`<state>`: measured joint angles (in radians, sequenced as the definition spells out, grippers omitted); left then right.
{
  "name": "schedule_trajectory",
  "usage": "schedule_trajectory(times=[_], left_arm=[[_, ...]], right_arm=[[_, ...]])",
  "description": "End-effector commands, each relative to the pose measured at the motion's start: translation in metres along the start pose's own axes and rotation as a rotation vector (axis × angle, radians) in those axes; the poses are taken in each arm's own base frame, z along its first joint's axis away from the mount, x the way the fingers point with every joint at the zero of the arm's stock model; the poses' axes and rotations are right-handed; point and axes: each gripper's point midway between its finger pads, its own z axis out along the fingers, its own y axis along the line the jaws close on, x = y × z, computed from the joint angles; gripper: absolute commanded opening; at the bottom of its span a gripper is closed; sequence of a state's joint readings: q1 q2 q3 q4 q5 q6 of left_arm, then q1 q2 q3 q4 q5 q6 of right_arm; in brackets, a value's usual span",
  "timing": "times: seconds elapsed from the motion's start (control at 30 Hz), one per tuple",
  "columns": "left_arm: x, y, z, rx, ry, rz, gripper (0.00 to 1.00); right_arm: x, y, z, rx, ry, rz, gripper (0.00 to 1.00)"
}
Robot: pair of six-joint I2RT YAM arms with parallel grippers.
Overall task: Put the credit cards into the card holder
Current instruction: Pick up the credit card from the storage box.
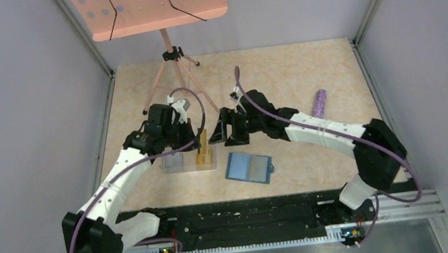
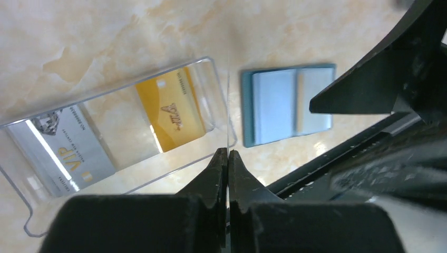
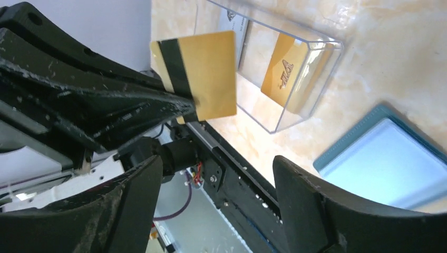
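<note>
A gold card (image 3: 203, 74) with a black stripe is held on edge in the air, pinched at one edge between the pressed-together fingers of the left gripper (image 2: 227, 154). It is held over the end of the clear box (image 2: 120, 129) that is nearer the wallet (image 1: 249, 167). The right gripper (image 3: 216, 164) is seen just beside the card, its jaws spread and nothing between them.

Two more cards are seen lying in the box: a second gold card (image 2: 171, 108) and a silver card (image 2: 63, 153), both marked VIP. The teal wallet is laid open and flat on the table (image 1: 291, 75), just beside the box and apart from both grippers. Its pale slots are shown, with a card seen in the right-hand one.

The task is judged to be under way, with one card in hand and one already in a slot. By this reading, the held card is yet to be carried to the wallet and slid into a slot. The two boxed cards are then to be fetched and stowed likewise.
</note>
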<state>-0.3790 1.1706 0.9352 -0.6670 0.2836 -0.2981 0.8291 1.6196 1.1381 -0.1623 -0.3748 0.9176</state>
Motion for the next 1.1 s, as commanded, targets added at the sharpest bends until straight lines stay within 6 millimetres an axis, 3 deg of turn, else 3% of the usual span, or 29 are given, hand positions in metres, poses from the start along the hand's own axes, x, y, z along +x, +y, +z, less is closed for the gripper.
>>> schedule_trajectory(times=[0.0, 0.17, 0.33, 0.47, 0.6, 0.87, 1.07], left_arm=[[-0.024, -0.037, -0.018, 0.175, -0.121, -0.005, 0.0], [-0.017, -0.102, -0.027, 0.601, -0.019, -0.009, 0.0], [-0.013, -0.131, -0.033, 0.871, 0.097, -0.078, 0.0], [-0.016, -0.135, -0.037, 0.911, 0.078, -0.075, 0.0], [-0.012, -0.133, -0.035, 0.912, 0.098, -0.09, 0.0], [-0.006, -0.131, -0.033, 0.906, 0.112, -0.104, 0.0], [-0.006, -0.129, -0.033, 0.877, 0.1, -0.098, 0.0]], right_arm=[[-0.021, 0.006, -0.044, -0.08, -0.127, -0.019, 0.78], [-0.019, -0.009, -0.081, -0.192, -0.162, 0.019, 0.78], [-0.006, -0.019, -0.099, -0.28, -0.159, 0.029, 0.65], [0.001, -0.013, -0.103, -0.378, -0.164, 0.062, 0.53], [-0.002, 0.0, -0.109, -0.478, -0.196, 0.079, 0.49], [-0.006, 0.026, -0.103, -0.573, -0.163, 0.044, 0.33], [-0.01, 0.026, -0.107, -0.548, -0.22, 0.038, 0.34]])
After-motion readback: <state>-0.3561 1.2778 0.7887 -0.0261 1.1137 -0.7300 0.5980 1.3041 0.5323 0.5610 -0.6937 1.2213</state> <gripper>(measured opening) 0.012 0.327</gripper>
